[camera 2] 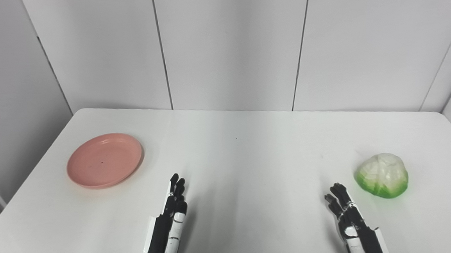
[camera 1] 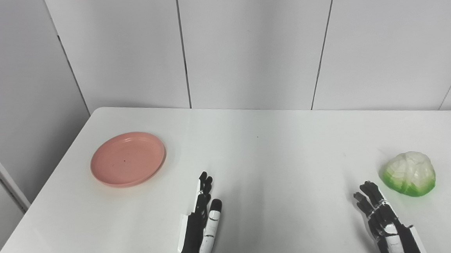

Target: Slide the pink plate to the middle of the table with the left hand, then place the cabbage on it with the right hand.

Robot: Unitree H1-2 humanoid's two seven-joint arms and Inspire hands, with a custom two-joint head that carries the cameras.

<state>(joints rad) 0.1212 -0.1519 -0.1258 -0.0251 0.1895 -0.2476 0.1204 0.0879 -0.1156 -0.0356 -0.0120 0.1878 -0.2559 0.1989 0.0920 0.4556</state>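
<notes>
While nothing is held, the left hand [camera 1: 202, 225] is seen edge-on near the front middle of the worktop [camera 1: 275, 166], fingers straight and extended, thumb a little apart, no contact with any object visible. The right hand [camera 1: 382, 218] is raised at front right, fingers loosely spread and slightly curled, empty, just short of the cabbage [camera 1: 409, 174] but not touching it. The pink plate [camera 1: 128, 159] is sat flat on the left side, well apart from the left hand and off centre. The plate is judged light, stiff and smooth, likely to slide easily; its far-left rim is best pushed or hooked, with light downward pressure. The cabbage looks like a light, rigid toy, rounded and possibly slippery; a wrap-around grasp from above across its dome is suggested.
</notes>
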